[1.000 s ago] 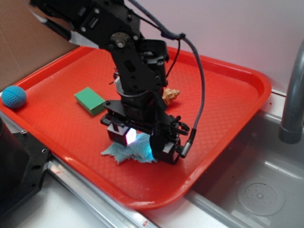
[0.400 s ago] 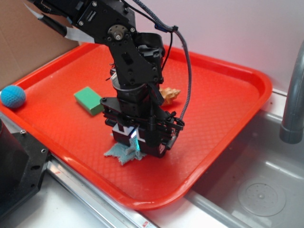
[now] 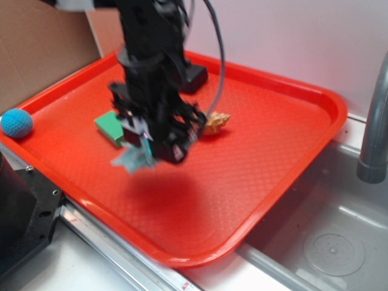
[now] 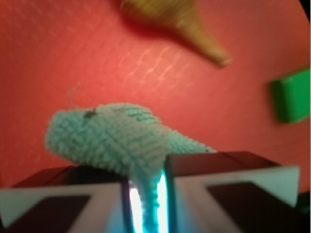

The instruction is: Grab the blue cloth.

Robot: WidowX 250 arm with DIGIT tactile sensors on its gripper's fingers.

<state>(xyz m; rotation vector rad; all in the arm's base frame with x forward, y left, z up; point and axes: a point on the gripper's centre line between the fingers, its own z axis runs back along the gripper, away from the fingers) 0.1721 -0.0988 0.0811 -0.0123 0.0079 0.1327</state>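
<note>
One pale blue-green terry cloth [image 4: 114, 141] is pinched tight in the black robot hand [image 3: 159, 145], hanging clear above the red plastic tray [image 3: 267, 157]. Green rectangular block [image 3: 113, 127] sits at its 10 o'clock, tan seashell [image 3: 216, 123] at 2.

- The blue cloth [image 4: 114, 138] pinched in my gripper [image 4: 146, 194] is nubbly terry.
- The tray [image 3: 273, 157] is glossy red plastic, diamond-textured.
- The ball [image 3: 16, 123] looks knitted.
</note>
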